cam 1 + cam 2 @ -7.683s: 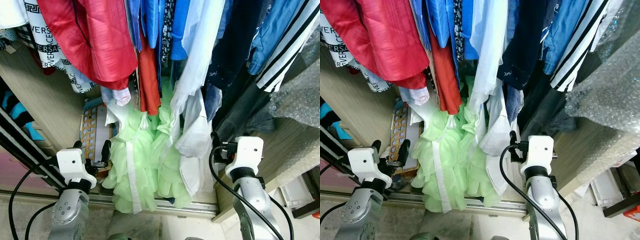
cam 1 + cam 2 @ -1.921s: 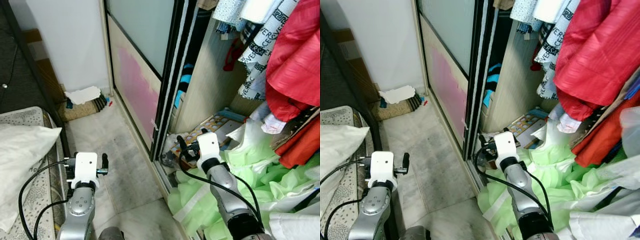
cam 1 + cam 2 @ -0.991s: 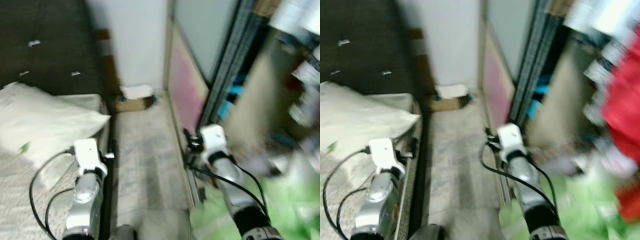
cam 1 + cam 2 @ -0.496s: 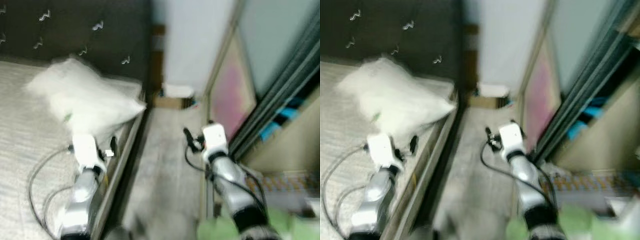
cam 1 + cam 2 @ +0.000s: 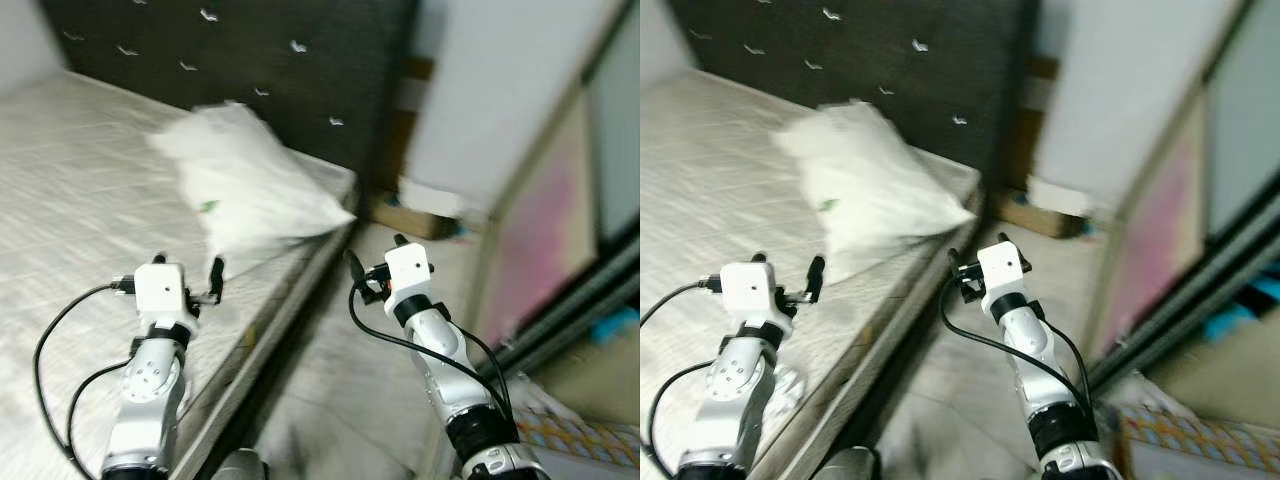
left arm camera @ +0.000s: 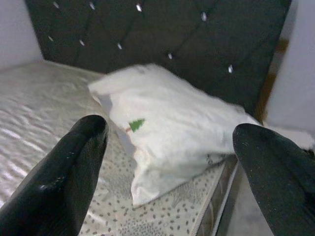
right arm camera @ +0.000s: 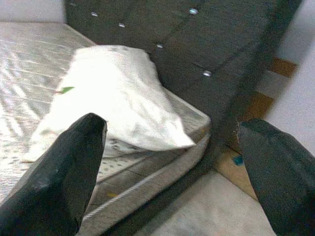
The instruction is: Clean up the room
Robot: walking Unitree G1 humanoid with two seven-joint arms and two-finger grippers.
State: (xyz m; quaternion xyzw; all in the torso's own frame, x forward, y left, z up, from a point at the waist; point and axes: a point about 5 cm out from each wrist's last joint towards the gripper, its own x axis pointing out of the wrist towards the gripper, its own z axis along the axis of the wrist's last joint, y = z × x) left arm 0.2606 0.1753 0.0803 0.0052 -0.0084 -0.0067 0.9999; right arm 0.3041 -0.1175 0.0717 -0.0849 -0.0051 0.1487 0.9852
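Both arms reach forward, left tool and right tool spread wide, empty, near the pillow.

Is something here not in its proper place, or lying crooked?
The white pillow lies askew on the bed, its corner hanging over the mattress edge near the dark headboard. On the floor by the wall, a white scrap lies beside a cardboard piece. Both grippers are open and hold nothing.
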